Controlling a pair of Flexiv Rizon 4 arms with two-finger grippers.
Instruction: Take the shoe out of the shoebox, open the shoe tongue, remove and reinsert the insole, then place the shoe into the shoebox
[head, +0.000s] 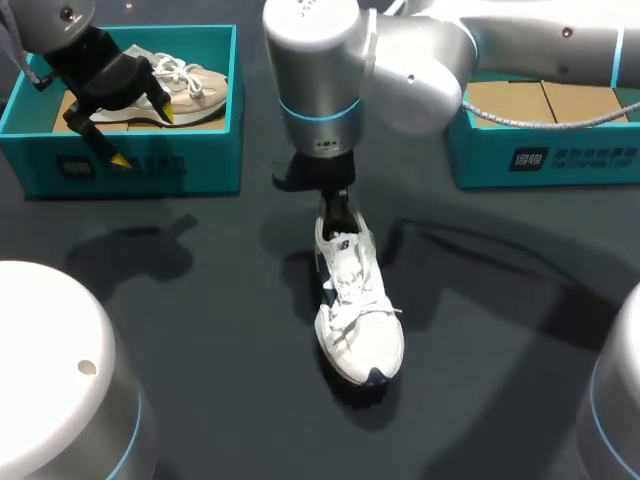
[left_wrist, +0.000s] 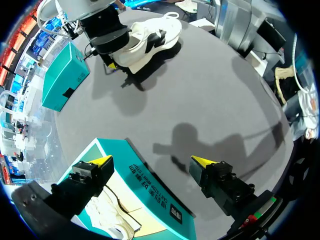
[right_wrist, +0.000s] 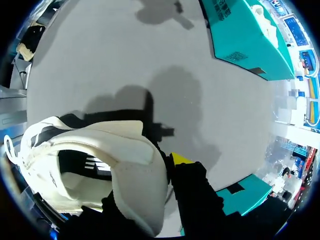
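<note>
So our right pincer (head: 338, 212) is clenched on the heel of the white shoe (head: 360, 318); in the right wrist view one yellow-tipped finger (right_wrist: 181, 160) sits outside the heel collar, with the heel wall pressed against it. The shoe's out of its box; it is held just off the desk, mid-desk (head: 200, 340), with the laces up and the toe pointing at the near edge, well apart from both boxes. The right shoebox (head: 545, 165) sits at the far right with its cardboard floor showing. Over on the far left, the left shoebox (head: 130, 168) has a beige shoe (head: 190, 90) lying in it. Our left pincer (head: 142, 135) hangs above that box, released and gripping nothing; its fingers are spread wide, one tip over the inside of the box and the other out over the desk.
</note>
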